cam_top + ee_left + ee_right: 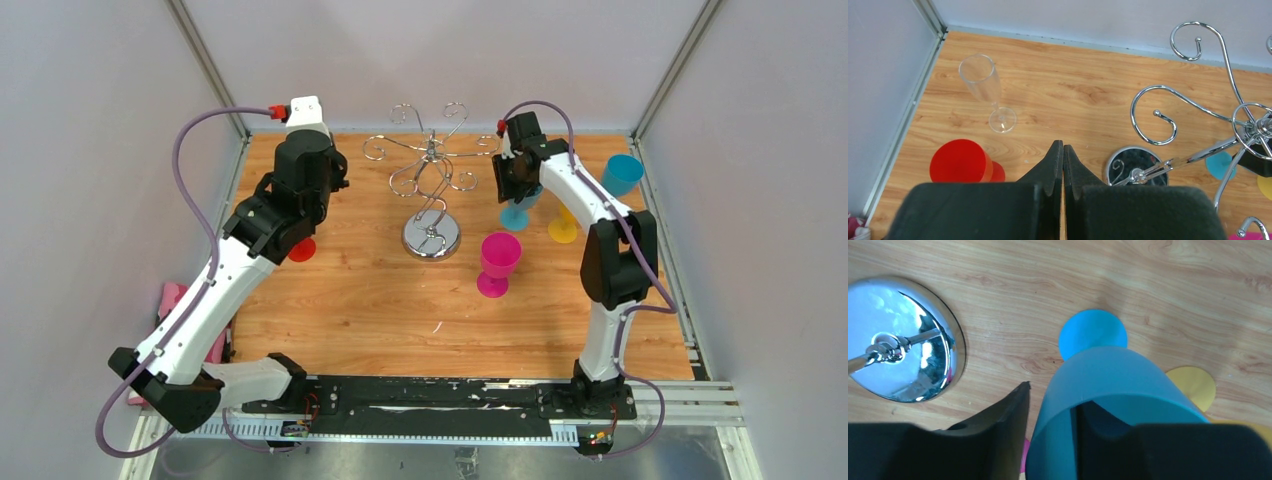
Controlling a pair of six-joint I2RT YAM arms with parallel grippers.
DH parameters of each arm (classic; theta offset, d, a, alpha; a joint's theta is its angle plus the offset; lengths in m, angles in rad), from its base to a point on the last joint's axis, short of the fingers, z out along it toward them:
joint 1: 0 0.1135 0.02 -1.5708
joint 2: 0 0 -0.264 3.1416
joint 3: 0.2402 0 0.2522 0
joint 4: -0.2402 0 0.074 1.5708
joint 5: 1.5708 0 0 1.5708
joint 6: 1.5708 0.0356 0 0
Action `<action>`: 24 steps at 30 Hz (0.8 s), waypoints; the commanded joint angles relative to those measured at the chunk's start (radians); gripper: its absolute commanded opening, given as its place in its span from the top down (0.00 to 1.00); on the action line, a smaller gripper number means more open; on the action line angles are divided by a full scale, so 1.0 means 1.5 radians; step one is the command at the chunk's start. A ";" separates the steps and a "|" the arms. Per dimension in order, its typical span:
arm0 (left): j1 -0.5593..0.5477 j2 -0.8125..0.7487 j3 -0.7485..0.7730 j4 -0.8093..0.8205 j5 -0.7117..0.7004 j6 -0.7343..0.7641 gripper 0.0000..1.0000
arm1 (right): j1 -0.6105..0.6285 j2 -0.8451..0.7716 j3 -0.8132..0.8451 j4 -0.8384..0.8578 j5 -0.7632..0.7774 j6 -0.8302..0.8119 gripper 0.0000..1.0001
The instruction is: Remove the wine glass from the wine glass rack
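The chrome wine glass rack [430, 165] stands at the middle back on its round mirrored base [432, 238]; no glass hangs on the arms that show. It also shows in the left wrist view [1198, 105], and its base shows in the right wrist view [903, 340]. A blue wine glass [1108, 375] stands upright on the table right of the rack, its foot [514, 217] on the wood. My right gripper [1055, 397] is open over it, one finger inside the cup, the other outside with a small gap; it also shows from above [512, 185]. My left gripper [1063, 145] is shut and empty.
A clear flute [988, 92] and a red glass [960, 160] stand at the back left. A pink glass [498, 262], a yellow glass [563, 230] and a second blue glass [622, 172] stand on the right. A pink cloth [180, 300] lies off the left edge.
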 commanded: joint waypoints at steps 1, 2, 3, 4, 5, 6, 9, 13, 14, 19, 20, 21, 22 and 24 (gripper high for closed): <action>-0.005 -0.017 -0.004 0.015 -0.010 0.003 1.00 | 0.016 -0.024 0.005 -0.046 0.020 0.004 0.57; -0.005 -0.018 -0.004 0.015 -0.010 0.003 1.00 | 0.018 -0.029 0.010 -0.052 0.022 0.002 0.54; -0.004 -0.018 -0.004 0.015 -0.010 0.004 1.00 | 0.018 -0.036 0.015 -0.056 0.023 0.002 0.51; -0.004 -0.018 -0.003 0.015 -0.011 0.004 1.00 | 0.020 -0.046 0.020 -0.059 0.025 0.002 0.50; -0.005 -0.018 -0.002 0.015 -0.011 0.004 1.00 | 0.020 -0.051 0.023 -0.061 0.025 0.003 0.48; -0.005 -0.018 -0.002 0.015 -0.011 0.005 1.00 | 0.020 -0.062 0.026 -0.062 0.024 0.002 0.46; -0.004 -0.020 -0.002 0.015 -0.015 0.006 1.00 | 0.024 -0.094 0.038 -0.067 0.026 0.001 0.43; -0.004 -0.024 -0.003 0.019 -0.020 0.011 1.00 | 0.028 -0.145 0.055 -0.071 0.044 -0.001 0.33; -0.004 -0.025 -0.004 0.021 -0.021 0.013 1.00 | 0.029 -0.158 0.059 -0.071 0.055 -0.003 0.33; -0.004 -0.033 -0.014 0.032 -0.026 0.016 1.00 | 0.034 -0.227 0.070 -0.068 0.098 -0.008 0.32; -0.005 -0.037 -0.018 0.035 -0.026 0.017 1.00 | 0.035 -0.242 0.068 -0.067 0.103 -0.006 0.32; -0.004 -0.042 -0.023 0.040 -0.026 0.018 1.00 | 0.037 -0.261 0.063 -0.065 0.107 -0.002 0.32; -0.004 -0.047 -0.027 0.044 -0.026 0.019 1.00 | 0.040 -0.280 0.056 -0.060 0.107 0.001 0.31; -0.004 -0.061 -0.037 0.052 -0.024 0.019 1.00 | 0.046 -0.334 0.030 -0.040 0.106 0.005 0.31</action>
